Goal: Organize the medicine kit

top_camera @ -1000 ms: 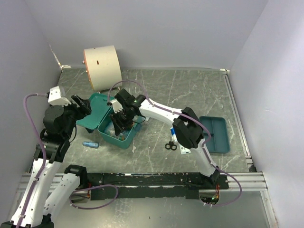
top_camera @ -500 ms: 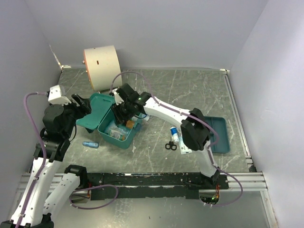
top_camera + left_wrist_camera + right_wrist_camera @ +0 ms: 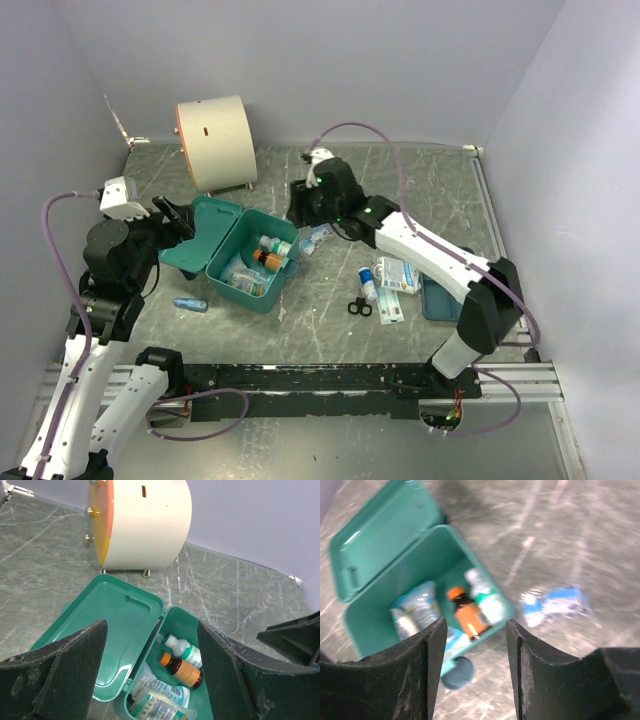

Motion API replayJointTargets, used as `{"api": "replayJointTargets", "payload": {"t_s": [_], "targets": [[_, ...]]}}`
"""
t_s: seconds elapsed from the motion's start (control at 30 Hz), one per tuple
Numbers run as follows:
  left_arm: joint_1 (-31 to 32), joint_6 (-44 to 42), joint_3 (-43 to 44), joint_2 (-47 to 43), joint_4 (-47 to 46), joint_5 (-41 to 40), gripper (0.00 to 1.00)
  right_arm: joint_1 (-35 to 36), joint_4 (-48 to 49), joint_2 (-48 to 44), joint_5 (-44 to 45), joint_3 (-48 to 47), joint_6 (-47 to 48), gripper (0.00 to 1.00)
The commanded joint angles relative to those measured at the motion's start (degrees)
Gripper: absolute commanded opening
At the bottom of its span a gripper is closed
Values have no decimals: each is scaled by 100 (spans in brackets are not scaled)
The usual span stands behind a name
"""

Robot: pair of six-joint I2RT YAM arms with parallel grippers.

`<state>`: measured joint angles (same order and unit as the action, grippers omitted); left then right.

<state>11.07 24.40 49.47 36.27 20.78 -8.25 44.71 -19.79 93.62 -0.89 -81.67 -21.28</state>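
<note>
Under right claw [image 3: 476,627]: medicine kit [image 3: 432,555] teal-green, bottle [image 3: 467,615] inside amber with orange cap. Beyond left claw [image 3: 150,630]: drum [image 3: 150,525] cream, orange face. Grey, white-veined table [image 3: 240,595].

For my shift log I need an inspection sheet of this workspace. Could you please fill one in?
Surface: grey marbled table; no spill seen.
Job's things: kit open, lid laid back; white bottle, amber bottle and packets inside.
Clutter: drum, blue tube, scissors, packet, boxes, tray partly under the right arm.
Tools: left tool open, empty, above the kit; right tool open, empty.
Cables: purple cables loop along both arms, apart from the kit.
Surroundings: plain walls; metal rails and exposed wiring seen.
</note>
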Motion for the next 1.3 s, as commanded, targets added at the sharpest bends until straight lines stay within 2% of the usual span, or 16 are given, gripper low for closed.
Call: {"api": "replayJointTargets", "payload": {"t_s": [0.0,0.13,0.3,0.57,0.77,0.9,1.1,1.27], "targets": [[9,-67,183,-72,-232,476,84,-319,1,-701,1424,670,-435,51],[9,67,76,-102,-328,590,85,-609,-390,-1264,2236,1367,-820,51],[9,259,4,-17,-426,845,90,-953,-657,-1794,2442,2216,-1297,52],[9,329,-30,141,-451,1287,90,-1105,-1521,-1802,2893,2927,-1139,54],[9,460,-147,184,-626,1381,88,-1109,-1879,-1401,2792,3019,-1133,50],[9,493,-201,196,-659,1375,88,-1109,-1772,-1145,2667,2990,-1007,47],[9,466,-226,173,-620,1332,88,-1101,-1996,-751,2998,2815,-1170,36],[9,440,-255,143,-600,1259,88,-1105,-1959,-712,3035,2863,-1181,34]]}}
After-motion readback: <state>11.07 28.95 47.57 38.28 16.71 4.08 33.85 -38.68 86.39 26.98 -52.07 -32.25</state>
